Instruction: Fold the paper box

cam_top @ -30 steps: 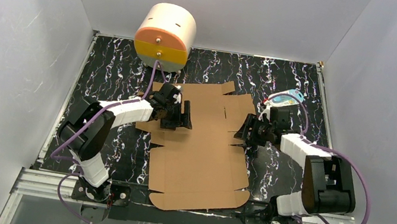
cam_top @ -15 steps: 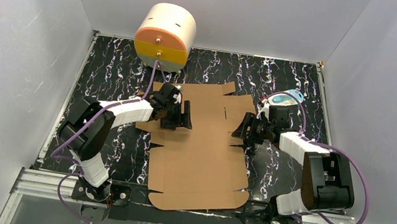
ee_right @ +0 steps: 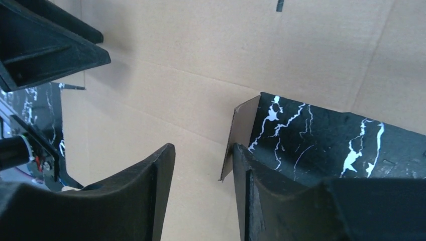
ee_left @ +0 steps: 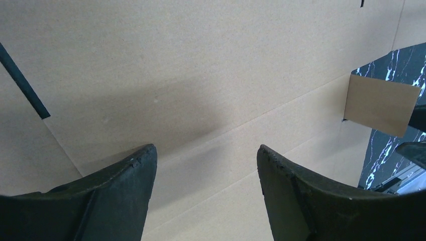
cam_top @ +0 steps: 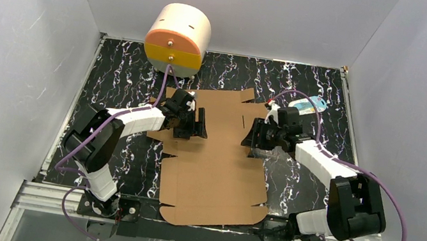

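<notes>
Over paper box (cam_top: 215, 172) edges, left end effector (ee_left: 206, 150) and right end effector (ee_right: 203, 150) gape empty.

The paper box (cam_top: 214, 159) is lying flat on the table (cam_top: 120, 80), spreading beneath and between the left gripper (cam_top: 200, 125) and the right gripper (cam_top: 249, 137). The drum (cam_top: 177, 38) is standing beyond the left gripper.

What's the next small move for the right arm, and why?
Probably close the right gripper on the small raised flap. Its jaws are open, the flap edge stands in the gap between them, and the cardboard sheet otherwise lies flat. The left gripper is open over the sheet.
</notes>
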`<state>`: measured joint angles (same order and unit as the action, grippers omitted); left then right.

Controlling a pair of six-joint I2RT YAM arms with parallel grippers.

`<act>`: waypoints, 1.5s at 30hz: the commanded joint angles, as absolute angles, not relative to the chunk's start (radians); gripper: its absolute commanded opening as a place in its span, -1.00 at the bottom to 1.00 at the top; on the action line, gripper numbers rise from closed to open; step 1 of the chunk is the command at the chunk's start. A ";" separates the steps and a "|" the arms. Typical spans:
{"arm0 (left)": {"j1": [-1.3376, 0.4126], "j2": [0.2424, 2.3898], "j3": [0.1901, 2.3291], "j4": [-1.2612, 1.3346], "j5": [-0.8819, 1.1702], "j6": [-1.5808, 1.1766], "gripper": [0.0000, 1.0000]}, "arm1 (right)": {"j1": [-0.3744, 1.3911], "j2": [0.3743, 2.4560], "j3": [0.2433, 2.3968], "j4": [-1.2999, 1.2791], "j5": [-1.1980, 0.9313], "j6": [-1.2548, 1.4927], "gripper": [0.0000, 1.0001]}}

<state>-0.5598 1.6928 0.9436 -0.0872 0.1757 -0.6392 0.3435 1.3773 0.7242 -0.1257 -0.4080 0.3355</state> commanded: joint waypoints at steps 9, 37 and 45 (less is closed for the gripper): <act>-0.565 1.739 0.917 -0.094 0.173 -0.634 0.42 | 0.608 1.404 0.885 -0.314 0.100 0.332 -0.18; -0.468 1.552 0.993 -0.186 0.121 -0.587 0.46 | 0.737 1.447 0.976 -0.293 0.394 0.308 0.18; -0.313 1.502 1.043 -0.237 0.127 -0.556 0.53 | 0.665 1.507 1.018 -0.198 0.244 0.269 0.36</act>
<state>-0.3794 1.5631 0.9833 -0.1879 0.1345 -0.5873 0.6960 1.4830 0.9592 -0.2913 0.3096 0.2951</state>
